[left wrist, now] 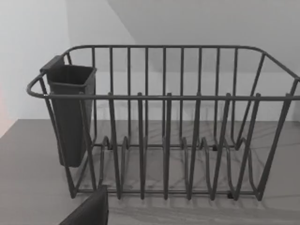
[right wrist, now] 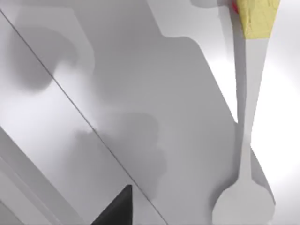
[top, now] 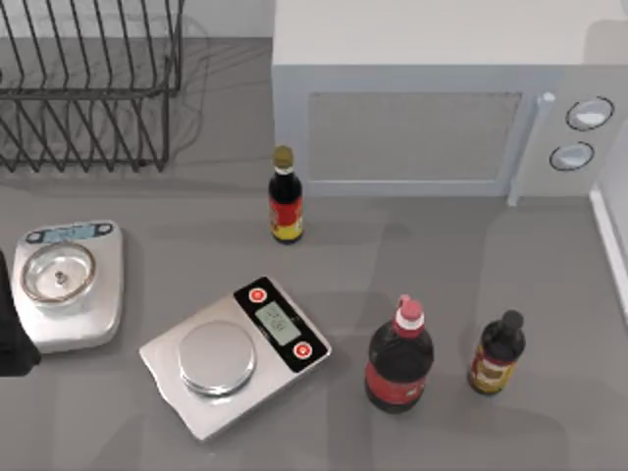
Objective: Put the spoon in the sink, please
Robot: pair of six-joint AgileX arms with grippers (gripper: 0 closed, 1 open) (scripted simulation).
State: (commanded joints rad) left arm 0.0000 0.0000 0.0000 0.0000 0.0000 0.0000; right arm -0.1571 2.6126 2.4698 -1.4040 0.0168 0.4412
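Note:
The spoon (right wrist: pixel 247 140) has a pale grey bowl and stem and a yellow grip end. In the right wrist view it stretches over a smooth white surface (right wrist: pixel 140 93) that looks like the sink, and it casts a soft shadow beside itself. I cannot tell whether it rests on that surface or hangs just above it. A dark part of my right gripper (right wrist: pixel 115 211) juts in, apart from the spoon. A white rim (top: pixel 610 235) runs along the table's right edge in the top view. My left arm (top: pixel 8 334) is parked at the left edge.
A wire dish rack (top: pixel 88 88) with a dark cutlery cup (left wrist: pixel 70 112) stands at the back left, and a microwave (top: pixel 432 98) at the back right. Two kitchen scales (top: pixel 235 353) (top: pixel 69 285) sit front left. A cola bottle (top: pixel 400 358) and two sauce bottles (top: pixel 286 196) (top: pixel 497 353) stand mid-table.

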